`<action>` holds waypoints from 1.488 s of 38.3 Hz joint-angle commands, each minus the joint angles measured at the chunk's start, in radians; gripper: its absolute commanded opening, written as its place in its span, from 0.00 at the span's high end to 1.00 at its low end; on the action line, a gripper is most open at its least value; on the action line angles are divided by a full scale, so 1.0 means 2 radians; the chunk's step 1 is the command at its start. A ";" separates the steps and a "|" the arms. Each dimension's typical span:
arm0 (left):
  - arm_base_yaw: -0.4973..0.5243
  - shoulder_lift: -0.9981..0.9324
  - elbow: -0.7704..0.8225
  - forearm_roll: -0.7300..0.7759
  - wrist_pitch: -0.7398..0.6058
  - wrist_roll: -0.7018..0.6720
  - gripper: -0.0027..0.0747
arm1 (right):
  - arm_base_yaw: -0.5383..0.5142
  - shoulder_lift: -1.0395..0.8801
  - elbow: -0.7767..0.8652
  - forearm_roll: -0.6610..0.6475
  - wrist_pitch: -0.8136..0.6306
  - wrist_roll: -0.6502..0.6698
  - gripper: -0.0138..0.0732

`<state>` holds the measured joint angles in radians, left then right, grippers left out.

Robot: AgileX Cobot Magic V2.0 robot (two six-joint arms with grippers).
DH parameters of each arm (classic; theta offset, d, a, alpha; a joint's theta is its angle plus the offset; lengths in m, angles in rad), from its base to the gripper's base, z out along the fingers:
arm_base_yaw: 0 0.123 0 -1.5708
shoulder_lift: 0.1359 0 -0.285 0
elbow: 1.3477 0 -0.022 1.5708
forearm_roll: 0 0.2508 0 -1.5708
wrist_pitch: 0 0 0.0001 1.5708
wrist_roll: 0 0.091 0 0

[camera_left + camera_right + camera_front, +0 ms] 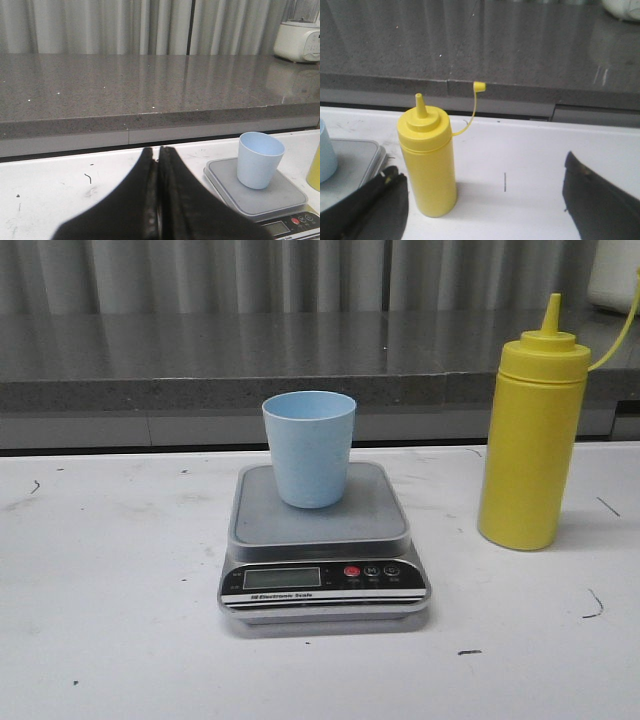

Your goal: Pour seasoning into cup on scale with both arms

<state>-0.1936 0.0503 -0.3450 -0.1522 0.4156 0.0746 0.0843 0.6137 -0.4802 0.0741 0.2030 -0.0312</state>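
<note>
Yellow bottle upright, cup on scale, both my grippers empty.

I see the tall yellow plastic squeeze bottle (428,162), smooth with a pointed nozzle, standing ahead of my right gripper (485,200) fingers, which are spread wide and touch nothing. The tapered pale blue plastic cup (309,447) sits on the flat silver scale (322,540), ahead and to the right of my left gripper (158,200), fingers pressed together, holding nothing. Grey speckled counter (125,85) lies beyond.
</note>
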 commanded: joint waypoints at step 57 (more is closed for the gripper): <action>0.001 0.006 -0.012 -0.007 -0.039 -0.006 0.99 | 0.111 0.571 -0.013 0.074 -0.596 0.045 0.10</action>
<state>-0.1936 0.0503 -0.3450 -0.1527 0.4139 0.0708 0.3062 1.7556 -0.4837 0.2197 -0.8167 0.0292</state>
